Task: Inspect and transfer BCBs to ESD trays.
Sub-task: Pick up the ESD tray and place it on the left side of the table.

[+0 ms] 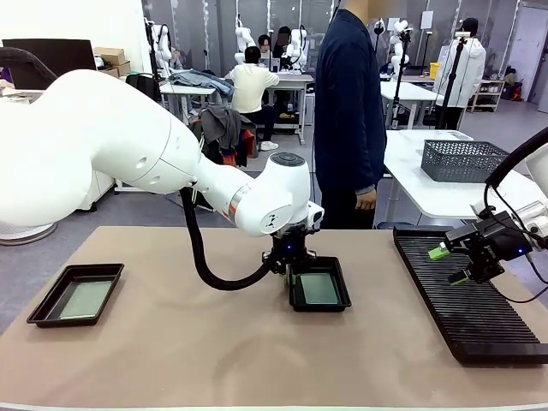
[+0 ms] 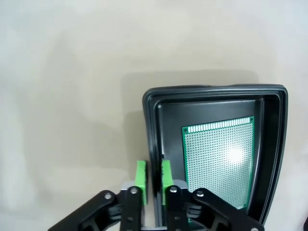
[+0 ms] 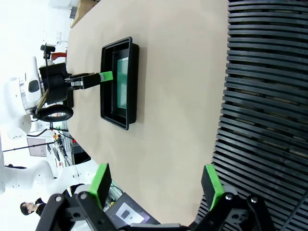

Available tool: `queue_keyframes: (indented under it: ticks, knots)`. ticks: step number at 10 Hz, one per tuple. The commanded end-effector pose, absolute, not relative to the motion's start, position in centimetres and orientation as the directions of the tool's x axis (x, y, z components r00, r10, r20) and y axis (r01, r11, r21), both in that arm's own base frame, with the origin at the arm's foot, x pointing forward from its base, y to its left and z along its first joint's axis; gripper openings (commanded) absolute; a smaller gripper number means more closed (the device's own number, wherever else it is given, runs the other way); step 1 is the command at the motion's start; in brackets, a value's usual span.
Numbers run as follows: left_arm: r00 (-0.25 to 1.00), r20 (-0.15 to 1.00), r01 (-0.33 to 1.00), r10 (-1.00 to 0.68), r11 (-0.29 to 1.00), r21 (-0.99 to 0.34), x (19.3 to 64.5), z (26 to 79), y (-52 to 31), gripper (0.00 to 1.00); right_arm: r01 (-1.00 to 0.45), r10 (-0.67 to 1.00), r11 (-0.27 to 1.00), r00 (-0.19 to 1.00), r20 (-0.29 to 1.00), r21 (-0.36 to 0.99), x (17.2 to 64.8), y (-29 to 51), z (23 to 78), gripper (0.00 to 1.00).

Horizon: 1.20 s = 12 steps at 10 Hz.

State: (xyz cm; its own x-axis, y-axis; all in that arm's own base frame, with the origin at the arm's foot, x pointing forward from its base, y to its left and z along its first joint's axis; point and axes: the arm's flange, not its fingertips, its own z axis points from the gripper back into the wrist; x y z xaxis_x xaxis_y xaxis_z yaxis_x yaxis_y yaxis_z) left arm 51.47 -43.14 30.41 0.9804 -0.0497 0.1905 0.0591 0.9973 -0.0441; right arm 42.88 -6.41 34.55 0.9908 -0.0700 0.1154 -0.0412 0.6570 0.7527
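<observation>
Left gripper [image 2: 153,180] is down at the middle tray [image 1: 318,283], at table centre. In its wrist view the two green pads [image 2: 140,175] stand close together astride the tray's side wall, one outside, one inside. Looks clamped on the rim, though actual contact is not certain.

A board [image 2: 219,161] lies flat on this tray's floor, toward 3 o'clock of the pads and clear of them. Bright green perforated face, row of contacts along its 12 o'clock edge.

Second tray [image 1: 75,294] sits at the table's 9 o'clock side, with a pale board [image 1: 84,299] flat inside.

Right gripper [image 3: 156,185] hovers at 3 o'clock over the black slotted rack [image 1: 467,295], fingers wide apart, nothing between them.

A person [image 1: 349,111] stands at the far side, 12 o'clock, hands away from the table.

Handling, judged: board is thin, stiff, light, with a hard smooth face; likely to skate on the tray floor if the tray tips. Best taken by opposite long edges, not the faces or contact row. Tray is light moulded plastic; a one-wall grip will let it sag or twist, so keep it level and slow.
</observation>
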Motion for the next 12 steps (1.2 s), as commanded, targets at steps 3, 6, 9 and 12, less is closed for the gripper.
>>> queue_keyframes:
  ticks: [3,6,9,12]
  knots:
    - [0.98,0.187,0.068,-0.061,0.997,-0.028,51.8,30.4,-43.0,0.0,-0.032,-0.076,0.669,0.991,0.111,0.743,43.0,-6.4,34.5,1.0]
    - [0.981,0.186,0.056,-0.047,0.998,-0.042,51.6,30.7,-42.6,0.0,-0.032,-0.076,0.669,0.991,0.111,0.743,43.0,-6.4,34.5,1.0]
    - [0.985,0.172,0.028,-0.009,0.994,-0.106,51.7,30.8,-41.7,0.0,-0.032,-0.076,0.669,0.991,0.111,0.743,43.0,-6.4,34.5,1.0]
    - [0.981,0.193,0.011,0.024,0.984,-0.178,51.7,31.3,-39.9,0.0,-0.032,-0.076,0.669,0.991,0.111,0.743,43.0,-6.4,34.5,1.0]
